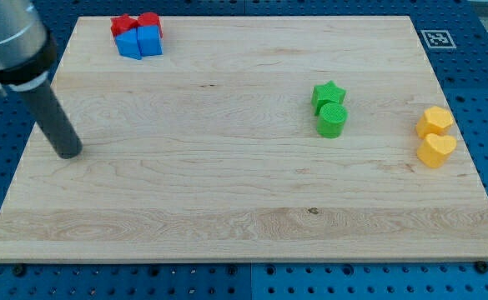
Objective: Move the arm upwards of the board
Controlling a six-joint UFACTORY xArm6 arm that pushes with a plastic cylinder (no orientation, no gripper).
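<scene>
My tip rests on the wooden board near its left edge, about halfway down. The rod rises from it toward the view's top left. At the top left of the board two red blocks sit just behind two blue blocks, all touching in one cluster, well above my tip. At the right of centre a green star touches a green cylinder below it. Near the right edge a yellow hexagon-like block sits above a yellow heart.
The board lies on a blue pegboard table. A black-and-white marker tag sits just off the board's top right corner.
</scene>
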